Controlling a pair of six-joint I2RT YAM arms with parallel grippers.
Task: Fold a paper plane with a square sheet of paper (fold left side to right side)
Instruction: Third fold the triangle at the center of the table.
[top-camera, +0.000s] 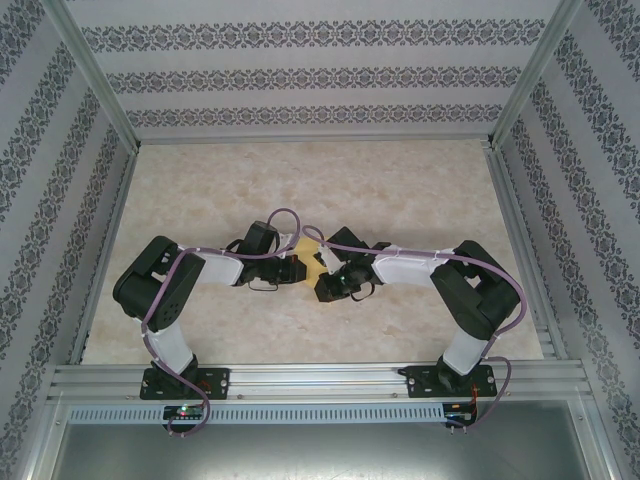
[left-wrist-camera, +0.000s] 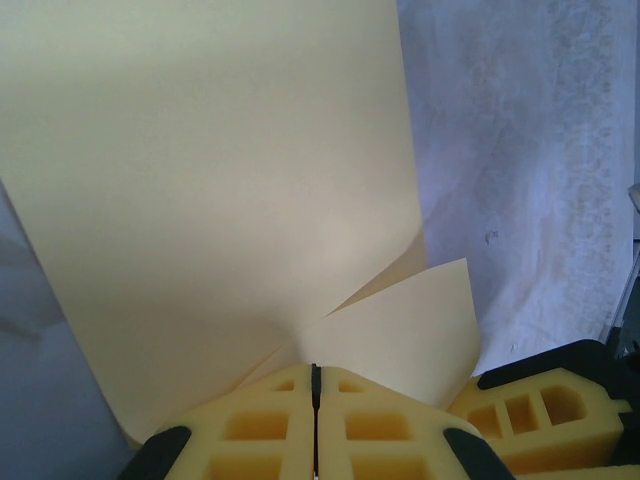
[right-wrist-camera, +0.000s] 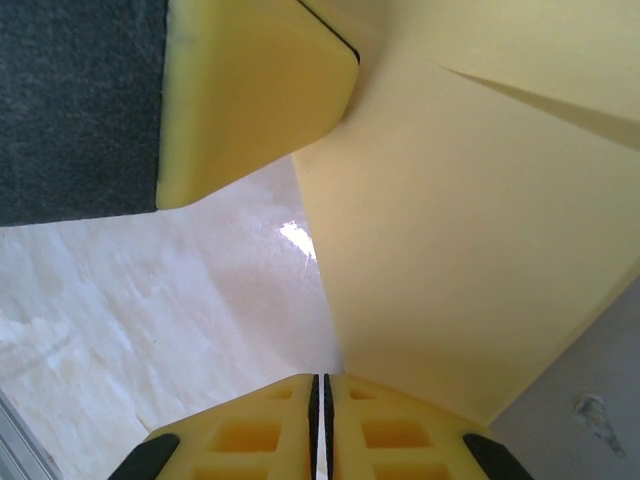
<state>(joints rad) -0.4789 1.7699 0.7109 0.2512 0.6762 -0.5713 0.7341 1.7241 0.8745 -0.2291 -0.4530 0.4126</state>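
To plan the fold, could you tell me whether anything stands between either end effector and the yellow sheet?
Nothing visible does: the left end effector is shut and the right end effector is still closing on the square sheet of paper itself.

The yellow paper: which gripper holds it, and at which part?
The left gripper: it is shut on an edge of the square sheet of paper; the right gripper is still closing.

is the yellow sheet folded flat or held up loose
Held up loose: the sheet is pinched by the shut left gripper, one flap curling, no flat fold.
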